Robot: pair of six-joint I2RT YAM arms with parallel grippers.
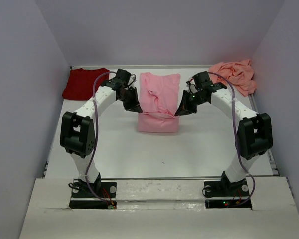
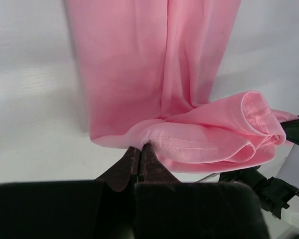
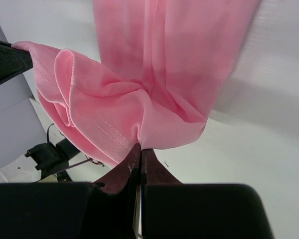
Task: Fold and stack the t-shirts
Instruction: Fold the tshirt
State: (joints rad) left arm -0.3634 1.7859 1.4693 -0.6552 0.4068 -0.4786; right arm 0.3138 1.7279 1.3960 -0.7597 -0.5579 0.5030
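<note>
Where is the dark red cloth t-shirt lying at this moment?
In the top view the dark red cloth t-shirt lies at the far left corner of the white table, left of the light pink cloth t-shirt.

A white table [image 1: 189, 154] is forming the floor of the enclosure, its surface presenting a plain matte finish. A small dark mark [image 1: 163, 161] is sitting on it near the middle, toward the near side. Pale lavender panels are closing the table in on three sides: a back wall [image 1: 159, 30], a left wall [image 1: 20, 99] and a right wall [image 1: 289, 99]. A white board [image 1: 159, 219] is lying across the near edge, its face looking rough and scuffed. A thin light strip [image 1: 274, 168] is running along the table's right edge, just beside the right wall.
</note>
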